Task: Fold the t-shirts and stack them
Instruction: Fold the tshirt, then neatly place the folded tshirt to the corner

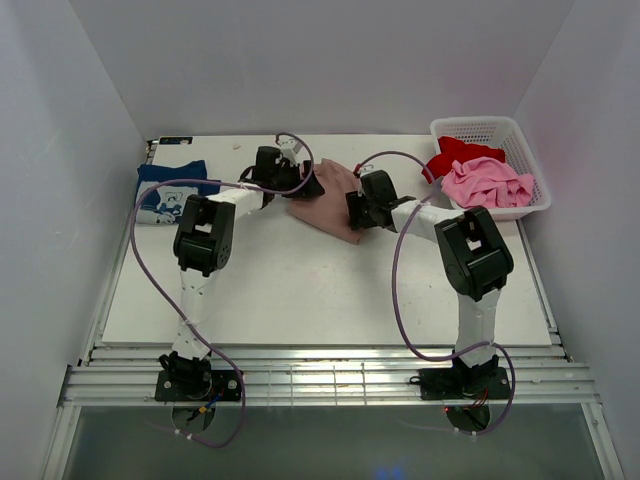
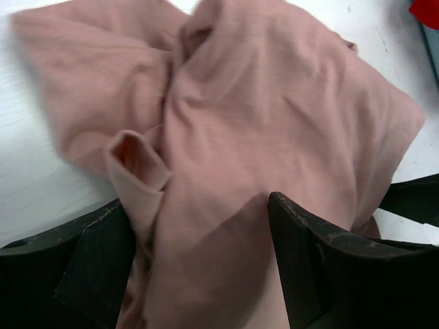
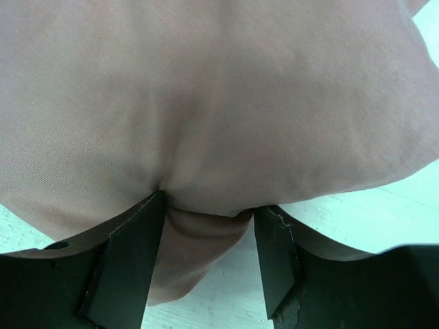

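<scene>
Table: a white, smooth, flat tabletop lay under both my arms.
Main cloth: the dusty pink-tan cotton t-shirt lay rumpled at far centre, soft and fine-woven, with one sleeve hem curled open.
Basket: a white plastic lattice basket sat at the far right, holding the crumpled bright pink t-shirt and the red t-shirt.
Folded cloth: the navy t-shirt lay flat at the far left, white print up.
Left gripper: fingers stood wide apart, with smooth pink-tan cloth between them.
Right gripper: clamped on a puckered fold of the same shirt.
</scene>
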Robot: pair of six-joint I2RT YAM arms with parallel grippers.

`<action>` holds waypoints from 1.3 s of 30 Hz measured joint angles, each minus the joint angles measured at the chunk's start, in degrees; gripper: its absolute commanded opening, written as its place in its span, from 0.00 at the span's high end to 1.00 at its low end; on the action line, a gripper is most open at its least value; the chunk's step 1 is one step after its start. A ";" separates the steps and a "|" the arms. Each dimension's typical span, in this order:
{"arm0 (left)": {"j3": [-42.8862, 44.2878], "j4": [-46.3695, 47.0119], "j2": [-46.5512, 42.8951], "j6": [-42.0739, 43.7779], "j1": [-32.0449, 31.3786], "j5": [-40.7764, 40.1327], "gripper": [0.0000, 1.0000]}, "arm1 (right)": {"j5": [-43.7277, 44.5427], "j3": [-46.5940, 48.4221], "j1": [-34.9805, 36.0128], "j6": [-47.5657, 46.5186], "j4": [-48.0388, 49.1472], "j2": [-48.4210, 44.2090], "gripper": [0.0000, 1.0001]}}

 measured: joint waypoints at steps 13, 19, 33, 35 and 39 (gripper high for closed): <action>1.25 1.22 1.18 -0.07 -6.60 -1.60 0.19 | -1.36 1.90 -0.13 -1.81 -0.22 1.33 0.41; -0.31 1.22 1.18 -1.05 -6.60 -4.02 1.00 | -1.75 1.90 -0.26 -1.88 -0.20 1.33 0.40; -12.07 -2.64 -10.36 2.73 -7.43 -24.30 1.00 | 0.07 -10.08 0.07 -1.88 -1.68 -10.75 0.20; -12.11 -5.20 -12.31 4.66 -7.02 -28.52 1.00 | 0.76 -12.02 0.09 -1.90 -3.61 -14.34 0.20; -11.54 -9.92 -15.85 8.46 -5.44 -35.04 1.00 | 1.81 -14.93 0.07 -1.81 -5.90 -21.03 0.20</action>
